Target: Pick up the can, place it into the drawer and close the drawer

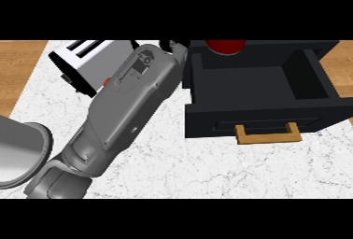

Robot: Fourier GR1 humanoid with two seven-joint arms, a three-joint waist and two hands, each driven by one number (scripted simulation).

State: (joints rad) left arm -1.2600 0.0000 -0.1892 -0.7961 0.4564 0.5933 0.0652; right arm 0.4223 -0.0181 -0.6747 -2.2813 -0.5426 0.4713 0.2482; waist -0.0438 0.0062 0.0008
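Observation:
The red can [226,45] shows at the view's top, at the far edge of the open black drawer [207,107]; whether it stands inside or just behind, I cannot tell. The drawer's inside is dark, and its wooden handle [268,135] faces me. My left forearm crosses the counter from the lower left up to the top middle. Only a small black part of my left hand [172,45] shows past the wrist, just left of the drawer's far left corner and apart from the can. My right hand is out of view.
A white toaster [86,58] stands at the back left, partly under my forearm. Part of my grey left upper arm shows at the left edge. White marble counter [179,163] lies in front of the drawer, with wooden surface at both upper sides.

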